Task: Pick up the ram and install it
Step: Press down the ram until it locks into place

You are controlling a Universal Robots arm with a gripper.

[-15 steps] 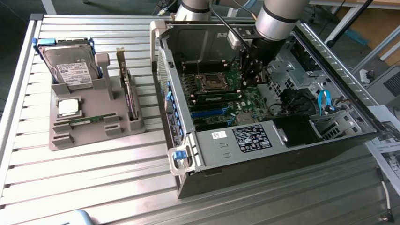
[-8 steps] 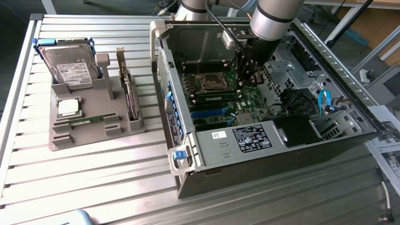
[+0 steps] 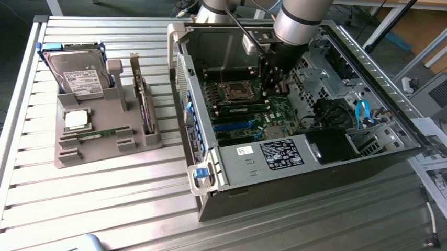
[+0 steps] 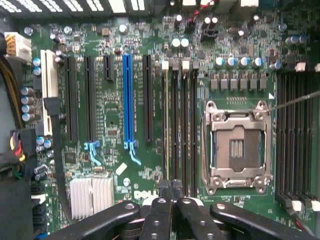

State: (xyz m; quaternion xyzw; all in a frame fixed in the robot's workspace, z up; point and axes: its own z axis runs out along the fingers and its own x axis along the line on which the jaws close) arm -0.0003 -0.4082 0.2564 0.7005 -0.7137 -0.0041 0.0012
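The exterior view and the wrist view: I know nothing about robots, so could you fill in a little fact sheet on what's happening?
Setting: open black-and-silver computer case lying on a slatted metal table
Gripper: black gripper closed, inside the case over the green motherboard
Ram: thin green ram strip standing in a memory slot beside the empty silver processor socket; contact with the gripper unclear
Nearby: grey parts tray holding a silver hard drive
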